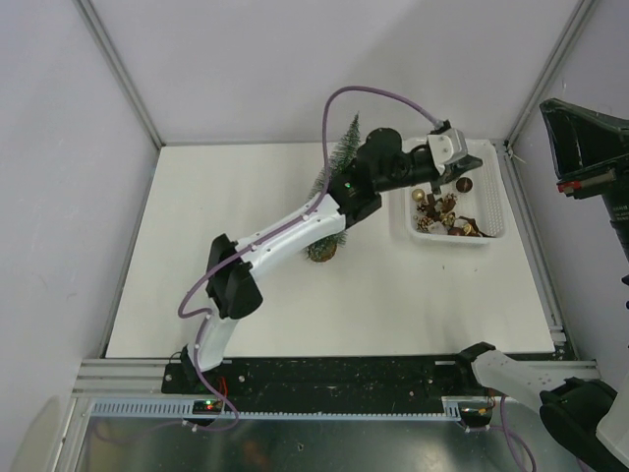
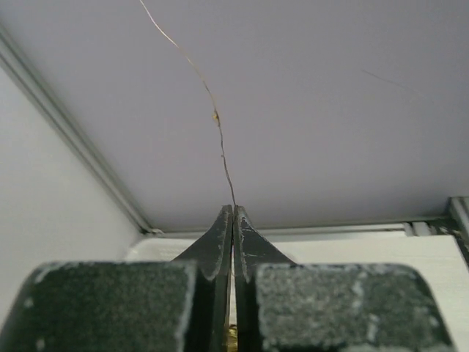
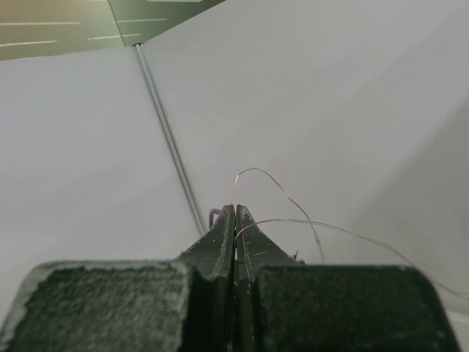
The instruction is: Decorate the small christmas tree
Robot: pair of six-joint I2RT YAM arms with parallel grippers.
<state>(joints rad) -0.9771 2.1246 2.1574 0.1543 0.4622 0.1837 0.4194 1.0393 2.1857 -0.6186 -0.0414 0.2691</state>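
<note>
The small christmas tree (image 1: 347, 146) stood upright on the white table (image 1: 240, 329), toward the back and near the middle of its width. It was a slim cone of dark green, frosted bristles on a round tan disc base (image 1: 321, 252). Its middle part was hidden from view.

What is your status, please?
Left gripper shut on thin wire over the basket. Right gripper shut, wire strands at its tips. Small christmas tree standing, left arm across it.

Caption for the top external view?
Left gripper over the white basket of gold ornaments, beside the small christmas tree.
</note>
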